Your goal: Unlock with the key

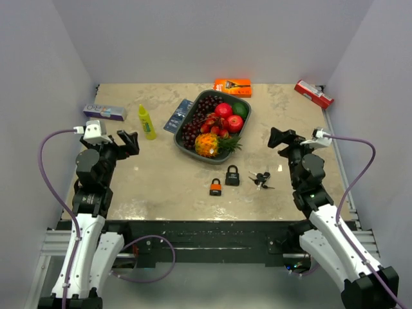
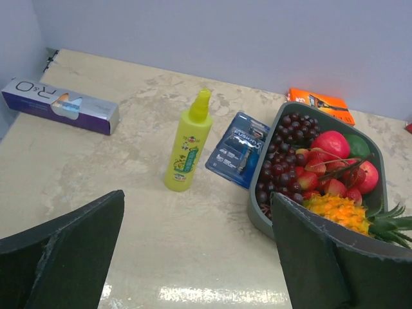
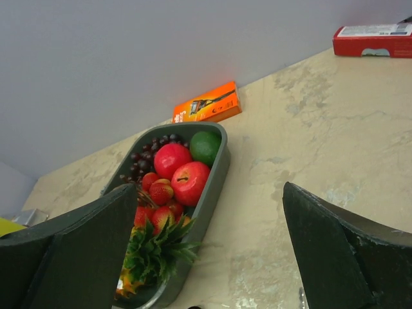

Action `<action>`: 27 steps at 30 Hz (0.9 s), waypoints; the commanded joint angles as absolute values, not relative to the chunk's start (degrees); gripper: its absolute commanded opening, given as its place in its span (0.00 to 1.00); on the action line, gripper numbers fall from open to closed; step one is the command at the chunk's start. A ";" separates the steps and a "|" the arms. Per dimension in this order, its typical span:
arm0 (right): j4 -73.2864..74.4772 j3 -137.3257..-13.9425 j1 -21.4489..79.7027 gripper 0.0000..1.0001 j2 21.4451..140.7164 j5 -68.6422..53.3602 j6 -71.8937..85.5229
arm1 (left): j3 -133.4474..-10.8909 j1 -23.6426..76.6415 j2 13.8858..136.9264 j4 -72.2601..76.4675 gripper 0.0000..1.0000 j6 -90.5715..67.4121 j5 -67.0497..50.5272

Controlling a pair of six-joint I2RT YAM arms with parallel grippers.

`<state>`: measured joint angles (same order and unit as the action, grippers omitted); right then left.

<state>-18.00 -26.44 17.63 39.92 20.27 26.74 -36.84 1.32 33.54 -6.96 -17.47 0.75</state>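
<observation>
A black padlock (image 1: pixel 232 175) and an orange padlock (image 1: pixel 215 187) stand side by side on the table near the front middle. A bunch of dark keys (image 1: pixel 261 179) lies just right of them. My left gripper (image 1: pixel 129 141) is open and empty, held above the table's left side, far from the locks. My right gripper (image 1: pixel 281 138) is open and empty, above the table behind and right of the keys. The locks are out of both wrist views; only a sliver of metal shows at the bottom edge of the right wrist view.
A grey tray (image 1: pixel 245 120) of fruit sits behind the locks. A yellow bottle (image 1: pixel 147 121), a blue razor pack (image 1: pixel 174 116) and a purple box (image 1: pixel 105 112) lie at the left. An orange box (image 1: pixel 232 86) and a red box (image 1: pixel 313 93) lie at the back.
</observation>
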 commanded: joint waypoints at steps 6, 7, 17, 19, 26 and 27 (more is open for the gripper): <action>-2.91 -32.07 17.67 0.90 41.48 23.47 35.15 | -37.88 4.13 33.22 -6.07 0.99 -18.02 2.02; -1.60 -32.25 17.75 0.89 42.18 20.86 35.07 | -37.79 4.22 33.22 -6.06 0.99 -17.67 1.85; 13.18 -35.24 17.67 0.75 42.71 23.73 43.76 | -36.74 4.57 33.22 -6.42 0.99 -16.61 2.46; 15.11 -34.63 17.75 0.71 43.06 24.08 45.52 | -36.65 4.66 33.22 -6.42 0.99 -16.61 2.55; 13.89 -32.08 17.75 0.62 48.42 21.18 53.16 | -36.65 4.66 33.49 -7.03 0.99 -16.52 3.69; 13.28 -32.08 17.58 0.61 50.34 20.92 53.61 | -36.65 4.66 33.49 -7.21 0.99 -16.52 3.95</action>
<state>13.47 -32.45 17.63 46.61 21.45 47.57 -36.84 4.27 33.52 -7.86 -17.76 2.22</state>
